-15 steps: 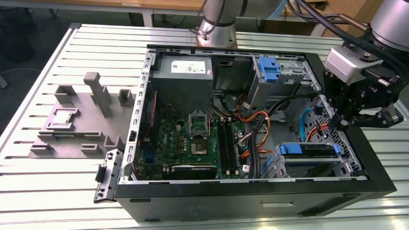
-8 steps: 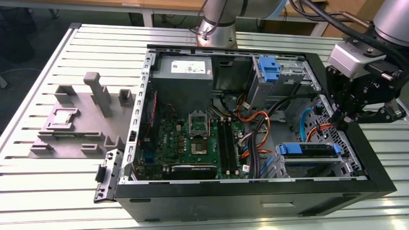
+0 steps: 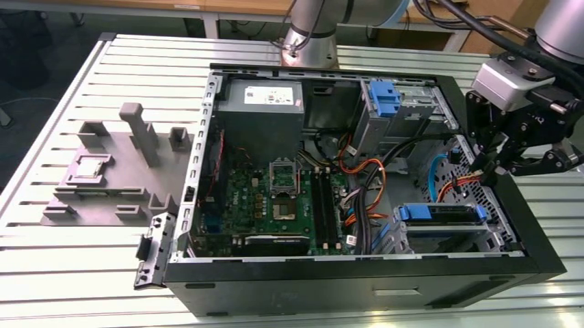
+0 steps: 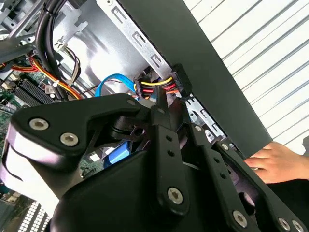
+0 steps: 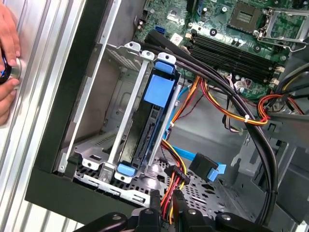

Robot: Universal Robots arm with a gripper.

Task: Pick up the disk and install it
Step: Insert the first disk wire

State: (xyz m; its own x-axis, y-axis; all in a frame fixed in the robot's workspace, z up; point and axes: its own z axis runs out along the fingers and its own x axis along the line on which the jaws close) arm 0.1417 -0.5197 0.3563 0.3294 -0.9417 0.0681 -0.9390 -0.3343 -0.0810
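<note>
The gripper [image 5: 165,197], at the exterior view's right, is pinching the yellow-and-red power cable [image 5: 169,188] just beside the disk [image 5: 158,89], which is sitting in its metal bay [image 5: 99,121].

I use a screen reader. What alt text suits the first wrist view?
The disk, in its blue bracket, sits slotted in a metal drive cage inside an open computer case. The gripper is at red, yellow and black wires beside the cage; a person's hand rests outside the case.

An open black computer case [image 3: 365,287] lies on a slatted metal table [image 3: 73,253]. A green motherboard [image 3: 264,205] sits inside.
</note>
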